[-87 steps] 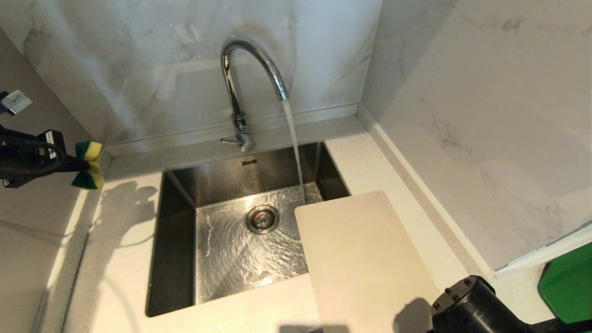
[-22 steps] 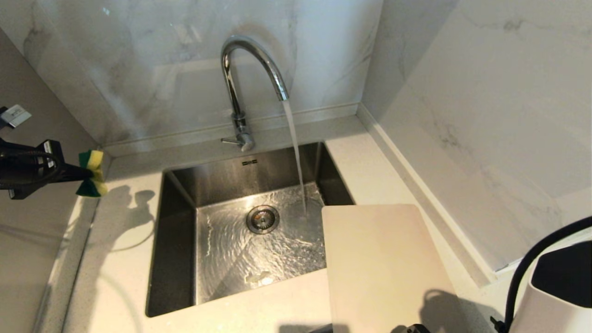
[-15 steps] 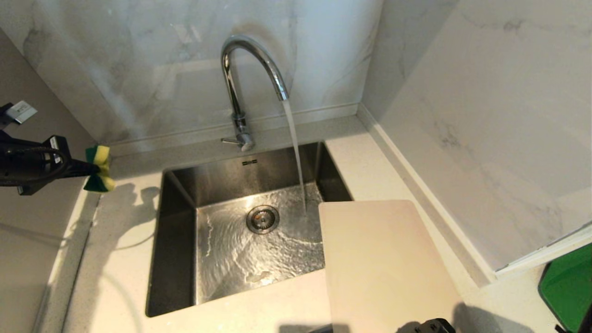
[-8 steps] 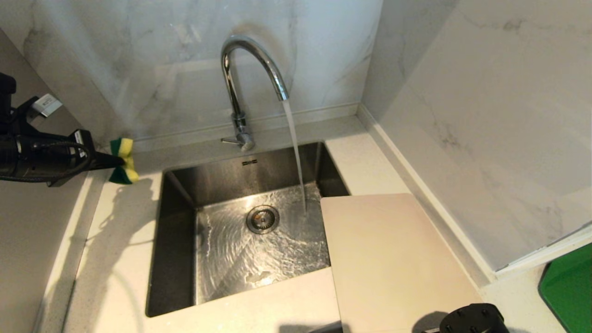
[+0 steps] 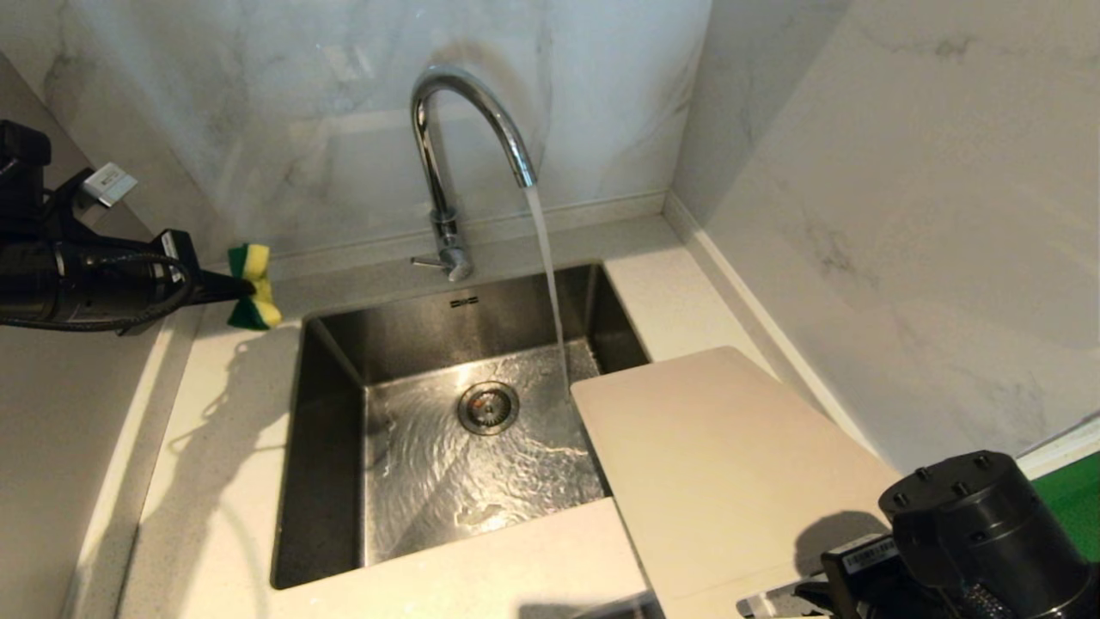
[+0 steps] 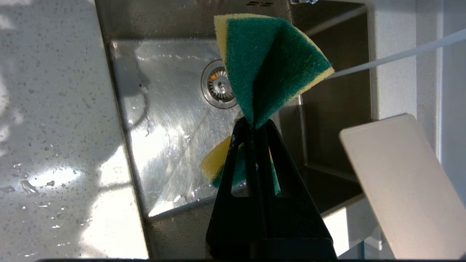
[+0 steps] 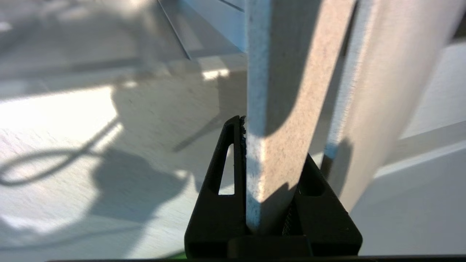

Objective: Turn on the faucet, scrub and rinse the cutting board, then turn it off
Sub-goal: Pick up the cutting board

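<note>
The chrome faucet (image 5: 464,129) is running, and its stream falls into the steel sink (image 5: 331,447) just beside the far corner of the cutting board (image 5: 730,464). The pale board lies tilted over the sink's right edge and the counter. My right gripper (image 7: 271,142) is shut on the board's (image 7: 287,72) near edge; in the head view only its black wrist (image 5: 971,533) shows, at the bottom right. My left gripper (image 5: 232,288) hovers above the counter left of the sink, shut on a folded green-and-yellow sponge (image 5: 252,299). The left wrist view shows that gripper (image 6: 255,123), the sponge (image 6: 269,58) and the board (image 6: 404,189).
The faucet's thin lever (image 5: 427,261) points left at its base. The drain (image 5: 487,407) sits mid-basin under rippling water. Marble walls close off the back and right. A bright green flat object (image 5: 1070,516) lies at the far right, with wet white counter (image 5: 215,481) left of the sink.
My left gripper has carried the sponge right, closer to the sink. The board's far end has swung left over the basin, and my right wrist has risen into view at the bottom right.
</note>
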{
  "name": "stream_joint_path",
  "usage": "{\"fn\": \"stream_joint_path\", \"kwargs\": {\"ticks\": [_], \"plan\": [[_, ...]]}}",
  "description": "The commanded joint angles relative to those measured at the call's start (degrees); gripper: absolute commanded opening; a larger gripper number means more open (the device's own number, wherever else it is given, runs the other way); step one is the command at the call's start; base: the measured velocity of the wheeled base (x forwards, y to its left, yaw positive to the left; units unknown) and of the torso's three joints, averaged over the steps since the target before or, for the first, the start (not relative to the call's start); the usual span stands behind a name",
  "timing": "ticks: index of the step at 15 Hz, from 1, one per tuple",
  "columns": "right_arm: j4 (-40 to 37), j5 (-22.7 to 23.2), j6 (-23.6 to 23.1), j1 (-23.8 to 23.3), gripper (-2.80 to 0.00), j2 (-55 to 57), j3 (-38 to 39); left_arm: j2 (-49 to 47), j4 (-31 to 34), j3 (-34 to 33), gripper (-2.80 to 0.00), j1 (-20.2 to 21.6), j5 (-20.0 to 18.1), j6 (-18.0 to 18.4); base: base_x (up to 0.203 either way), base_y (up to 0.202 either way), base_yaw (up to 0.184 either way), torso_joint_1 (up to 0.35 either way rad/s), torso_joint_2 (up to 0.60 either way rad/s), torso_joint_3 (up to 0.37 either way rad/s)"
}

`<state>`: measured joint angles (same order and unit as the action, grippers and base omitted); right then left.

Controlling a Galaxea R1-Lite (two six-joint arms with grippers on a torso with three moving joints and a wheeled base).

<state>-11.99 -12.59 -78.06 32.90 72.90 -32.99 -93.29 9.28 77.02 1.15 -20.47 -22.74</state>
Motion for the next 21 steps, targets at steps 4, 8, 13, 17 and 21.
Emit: {"fn": "stream_joint_path", "kwargs": {"ticks": [4, 8, 13, 17, 21], "plan": [[-2.1, -0.1, -13.4, -0.1, -2.80, -2.2, -6.7, 0.0, 0.1, 0.5, -2.80, 0.2, -0.3, -0.2, 0.000, 0.000, 0.000, 0.000, 0.00, 0.000], [-2.7, -0.2, -26.4, -2.0, -2.80, -2.2, -10.4, 0.2, 0.1, 0.5, -2.80, 0.2, -0.3, -0.3, 0.000, 0.000, 0.000, 0.000, 0.00, 0.000], [-2.2, -0.2, -34.7, -4.3, -2.80, -1.7, -12.5, 0.7, 0.1, 0.5, -2.80, 0.2, -0.3, -0.5, 0.000, 0.000, 0.000, 0.000, 0.00, 0.000], [-0.1, -0.1, -40.8, -5.6, -2.80, -0.6, -14.2, 0.9, 0.1, 0.5, -2.80, 0.2, -0.3, -0.5, 0.000, 0.000, 0.000, 0.000, 0.00, 0.000], [9.4, 0.5, -45.7, -5.7, -2.80, 1.4, -13.5, 1.0, 0.0, 0.5, -2.80, 0.2, -0.3, -0.7, 0.000, 0.000, 0.000, 0.000, 0.00, 0.000]]}}
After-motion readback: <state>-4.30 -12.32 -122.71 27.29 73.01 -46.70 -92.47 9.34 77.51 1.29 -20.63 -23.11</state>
